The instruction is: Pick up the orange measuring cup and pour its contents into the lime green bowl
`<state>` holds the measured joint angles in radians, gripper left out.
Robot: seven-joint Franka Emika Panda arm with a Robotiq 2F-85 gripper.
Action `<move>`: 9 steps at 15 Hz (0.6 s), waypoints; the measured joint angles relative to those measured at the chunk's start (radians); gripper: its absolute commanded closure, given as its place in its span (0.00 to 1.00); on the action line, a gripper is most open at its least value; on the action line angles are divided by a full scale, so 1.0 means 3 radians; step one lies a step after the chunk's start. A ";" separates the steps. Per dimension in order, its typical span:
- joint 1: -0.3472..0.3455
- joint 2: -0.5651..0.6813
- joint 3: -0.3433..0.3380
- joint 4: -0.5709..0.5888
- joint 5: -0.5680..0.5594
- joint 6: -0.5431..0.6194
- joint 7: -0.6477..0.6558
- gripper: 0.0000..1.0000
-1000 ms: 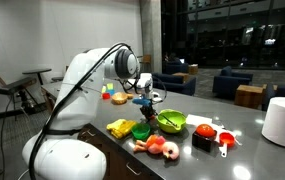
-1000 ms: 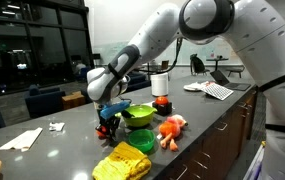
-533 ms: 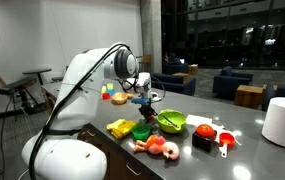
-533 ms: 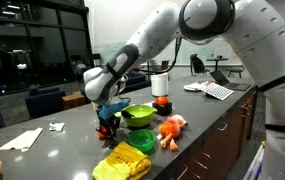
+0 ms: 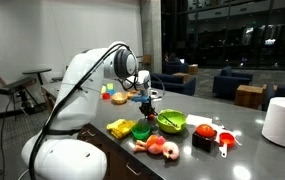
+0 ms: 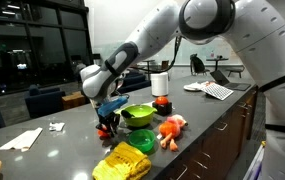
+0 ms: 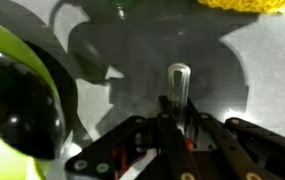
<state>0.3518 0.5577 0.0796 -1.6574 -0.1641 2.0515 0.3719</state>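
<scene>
Jaws closed, apparently gripping small orange plastic measuring cup (image 7: 178, 80) by handle | low beside wide lime green plastic bowl (image 7: 52, 70), midway between bench (image 6: 72, 150) long edges | risk: handle twists, contents spill short.

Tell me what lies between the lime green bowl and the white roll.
In an exterior view, a rounded red thing and a red measuring cup sit between the lime green bowl and the white roll.
</scene>
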 measured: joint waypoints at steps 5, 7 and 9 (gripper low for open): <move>0.0016 0.0000 0.0000 0.0057 -0.0044 -0.0052 0.0020 0.96; 0.0022 0.0000 0.0001 0.0076 -0.0044 -0.0051 0.0020 0.96; 0.0028 0.0000 0.0002 0.0093 -0.0044 -0.0044 0.0020 0.96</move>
<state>0.3603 0.5577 0.0802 -1.6294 -0.1773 2.0383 0.3779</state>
